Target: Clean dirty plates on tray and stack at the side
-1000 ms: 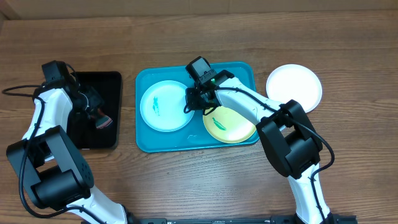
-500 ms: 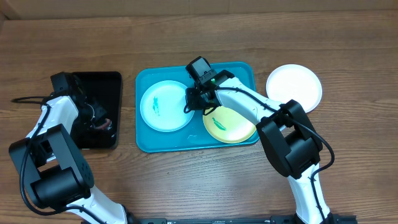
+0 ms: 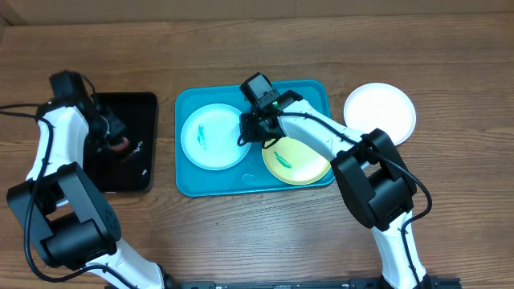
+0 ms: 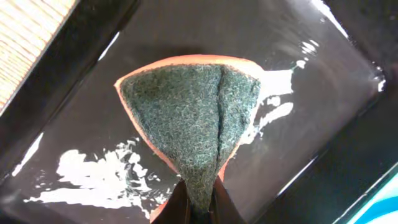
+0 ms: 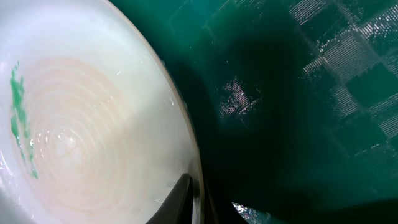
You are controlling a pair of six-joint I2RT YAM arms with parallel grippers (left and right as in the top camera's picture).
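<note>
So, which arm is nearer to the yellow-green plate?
Right. Its fingers pinch the pale blue plate's rim, close beside it; the left fingers hold a sponge far off, over the black tray.

1. Desk (image 3: 257,241): wood with a visible lengthwise grain, brown, low-sheen finish.
2. Turquoise tray (image 3: 313,90): plastic and glossy. In the right wrist view its floor (image 5: 298,93) shows a fine chequered texture that catches the light.
3. Pale blue plate (image 3: 212,136): smooth, glossy plastic. Faint concentric rings show in the well (image 5: 93,143), and the teal-green smears on it look matt.
4. Yellow-green plate (image 3: 301,164) and white plate (image 3: 380,112): smooth plastic with an even, mild sheen.
5. Black tray (image 3: 136,104): plastic by appearance, high gloss, with hard white reflections across its floor (image 4: 298,155).
6. Sponge (image 4: 193,124): orange foam body. The dark green scouring face is rough, fibrous and matt.
7. Arms (image 3: 321,132): smooth white and black casings with a satin finish.
</note>
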